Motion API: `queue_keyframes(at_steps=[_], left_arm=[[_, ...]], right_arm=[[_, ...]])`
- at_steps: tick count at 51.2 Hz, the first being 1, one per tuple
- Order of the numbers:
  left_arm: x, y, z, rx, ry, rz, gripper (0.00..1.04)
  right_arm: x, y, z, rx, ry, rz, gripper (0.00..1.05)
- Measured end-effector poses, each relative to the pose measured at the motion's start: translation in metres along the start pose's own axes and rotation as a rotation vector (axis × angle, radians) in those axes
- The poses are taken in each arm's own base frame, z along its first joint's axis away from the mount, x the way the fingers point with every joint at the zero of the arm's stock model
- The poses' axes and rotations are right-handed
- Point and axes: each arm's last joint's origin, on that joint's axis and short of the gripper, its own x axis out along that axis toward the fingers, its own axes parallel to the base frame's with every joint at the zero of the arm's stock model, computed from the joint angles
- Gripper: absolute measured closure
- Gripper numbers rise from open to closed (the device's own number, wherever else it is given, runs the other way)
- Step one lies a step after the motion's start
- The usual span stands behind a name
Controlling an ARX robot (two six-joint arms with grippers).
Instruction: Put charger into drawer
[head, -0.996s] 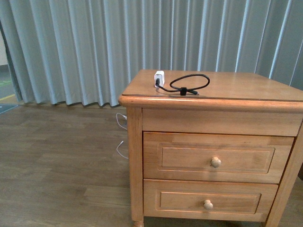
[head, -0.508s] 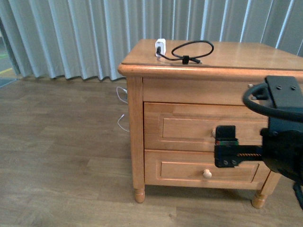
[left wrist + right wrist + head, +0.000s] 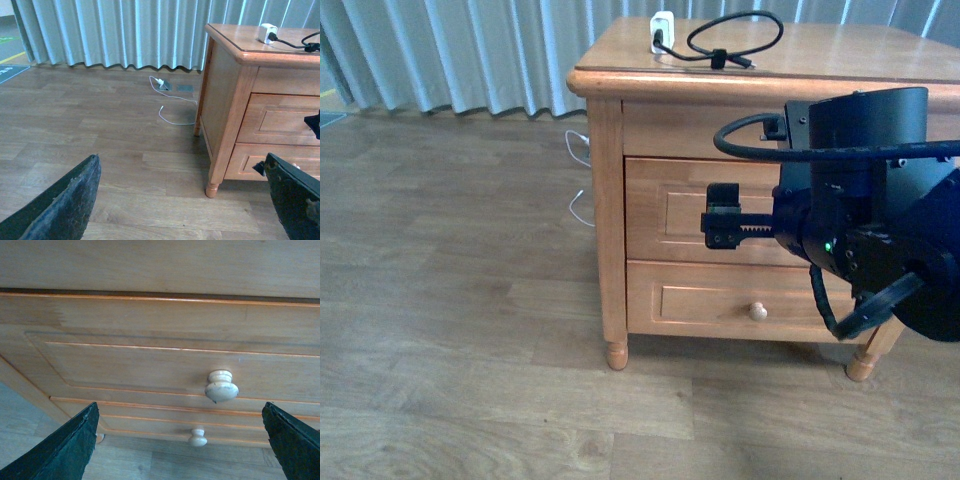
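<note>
The charger [image 3: 662, 27], a white plug block with a black cable loop [image 3: 735, 35] tied by a strap, lies on the nightstand top. It also shows in the left wrist view [image 3: 268, 33]. The top drawer [image 3: 665, 205] is shut, its pale knob [image 3: 221, 386] close ahead of my right gripper [image 3: 180, 450], which is open and empty. In the front view the right gripper [image 3: 760, 232] hovers before the top drawer front and hides its knob. My left gripper [image 3: 182, 200] is open and empty over the floor, left of the nightstand.
A lower drawer [image 3: 700, 300] with its own knob [image 3: 757, 312] is shut too. A thin white cord [image 3: 172, 100] lies on the wood floor by the nightstand leg [image 3: 212, 189]. Grey curtains [image 3: 125, 30] hang behind.
My right arm has come into the front view and moved up and left before the top drawer. The view has tilted down.
</note>
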Motion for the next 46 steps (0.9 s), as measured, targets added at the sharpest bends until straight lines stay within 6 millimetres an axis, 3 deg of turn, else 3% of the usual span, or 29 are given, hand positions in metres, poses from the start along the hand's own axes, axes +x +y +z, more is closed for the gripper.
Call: queue_keyframes(at_steps=[20, 46], left_arm=[[0.0, 0.0, 0.0, 0.0, 0.0, 0.0, 0.06], [0.0, 0.0, 0.0, 0.0, 0.0, 0.0, 0.06]], right_arm=[[0.04, -0.017, -0.009, 0.008, 0.012, -0.051, 0.08], [0.047, -0.018, -0.019, -0.005, 0.027, -0.074, 0.08]])
